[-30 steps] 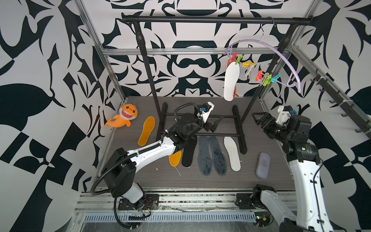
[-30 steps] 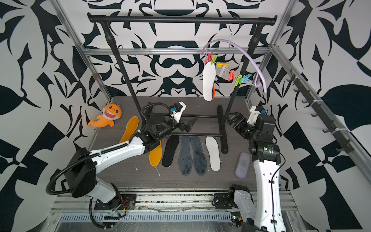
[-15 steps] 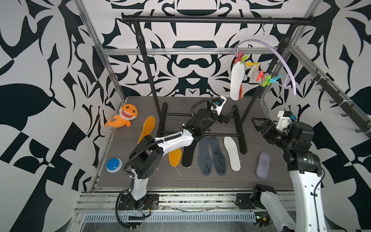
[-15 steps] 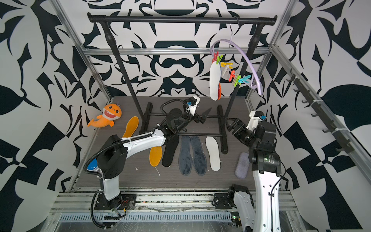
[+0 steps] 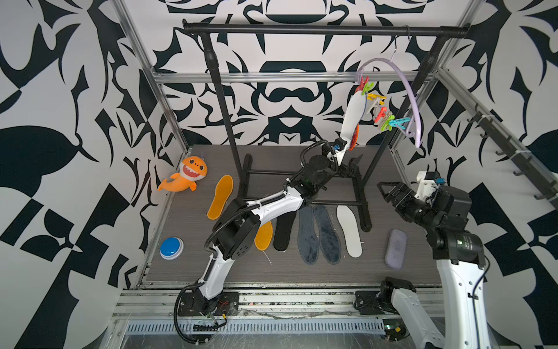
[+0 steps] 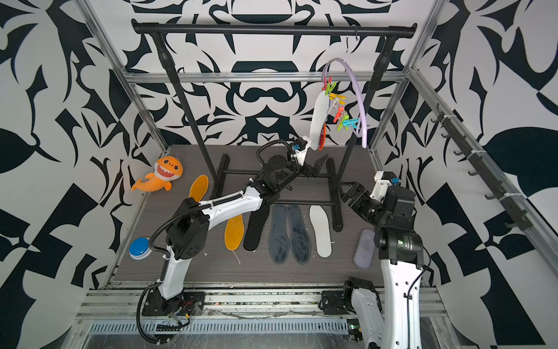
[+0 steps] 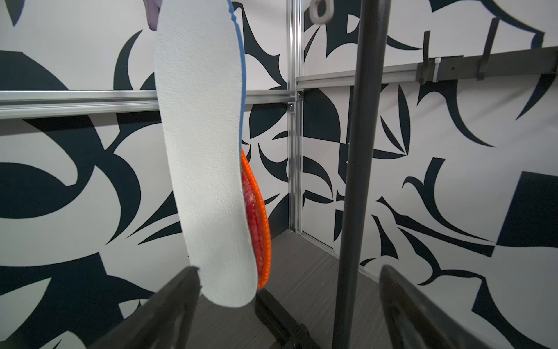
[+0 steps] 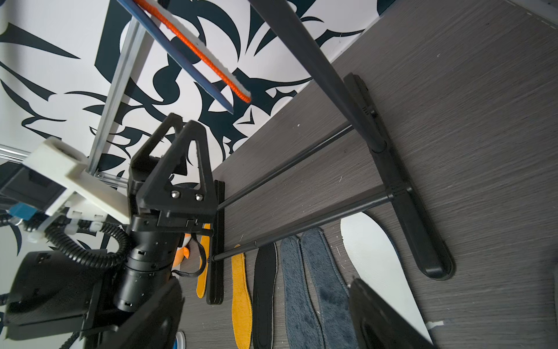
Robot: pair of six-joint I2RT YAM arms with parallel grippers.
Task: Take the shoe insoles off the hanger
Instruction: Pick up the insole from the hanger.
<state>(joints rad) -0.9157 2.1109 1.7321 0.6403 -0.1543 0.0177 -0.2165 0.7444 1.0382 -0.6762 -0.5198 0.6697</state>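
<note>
The left claw point(image 7: 289, 269) is holding its fingers point(image 7: 169, 302) wide apart right by the bottom tip of the white insole point(image 7: 205, 151), which is hanging down from the hanger point(image 5: 404, 87) (an orange-edged insole point(image 7: 262, 235) is hanging just behind), while the open right claw point(image 5: 388, 192) is sitting far off.

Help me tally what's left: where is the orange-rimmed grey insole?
In both top views the orange-rimmed insole hangs from the lilac hanger near the black rail's right end, just behind the hanging white insole, only its orange edge showing.
</note>
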